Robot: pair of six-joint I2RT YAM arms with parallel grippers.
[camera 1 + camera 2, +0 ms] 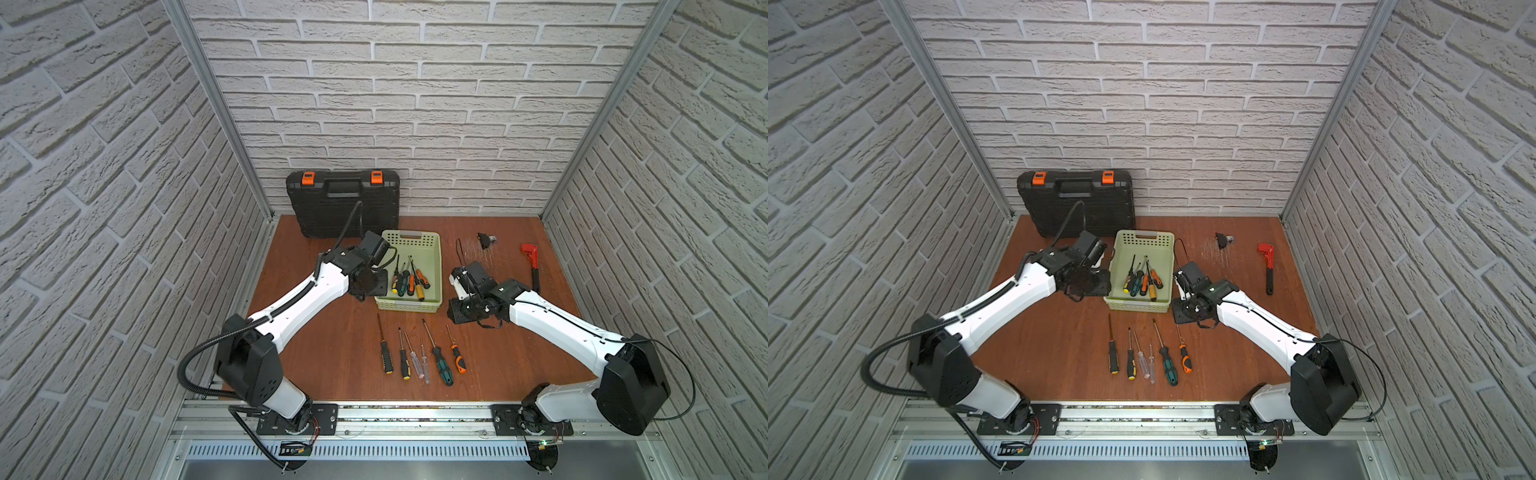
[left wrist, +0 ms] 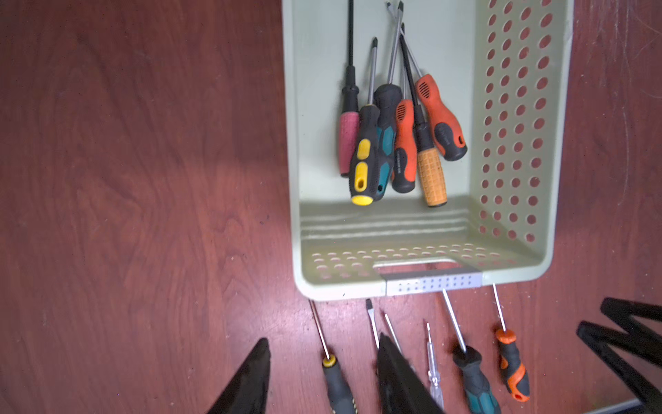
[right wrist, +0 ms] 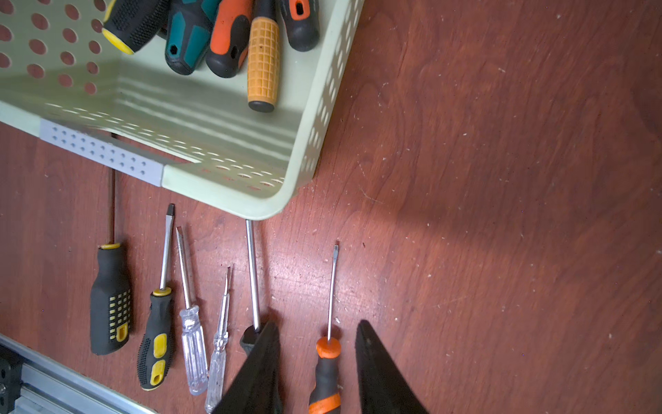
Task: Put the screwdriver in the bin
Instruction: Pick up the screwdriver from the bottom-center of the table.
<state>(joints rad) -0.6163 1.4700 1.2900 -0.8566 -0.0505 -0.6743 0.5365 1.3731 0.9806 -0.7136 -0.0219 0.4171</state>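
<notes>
The pale green bin (image 1: 405, 306) (image 1: 1139, 306) stands mid-table with several screwdrivers (image 1: 409, 282) (image 2: 390, 143) lying in it. Several more screwdrivers (image 1: 419, 357) lie in a row on the table in front of it. My left gripper (image 2: 322, 338) hovers open and empty beside the bin's left wall (image 1: 365, 286); a black-and-yellow screwdriver (image 2: 336, 383) shows on the table between its fingers. My right gripper (image 3: 318, 322) is open and empty off the bin's near right corner (image 1: 457, 311), with the orange-and-black screwdriver (image 3: 327, 372) (image 1: 457, 355) lying below the gap.
A black toolcase (image 1: 343, 203) with orange latches leans on the back wall behind the bin. A red pipe wrench (image 1: 532, 266) and a small black part (image 1: 484, 240) lie at the right. An aluminium rail (image 1: 415, 415) runs along the table's front edge.
</notes>
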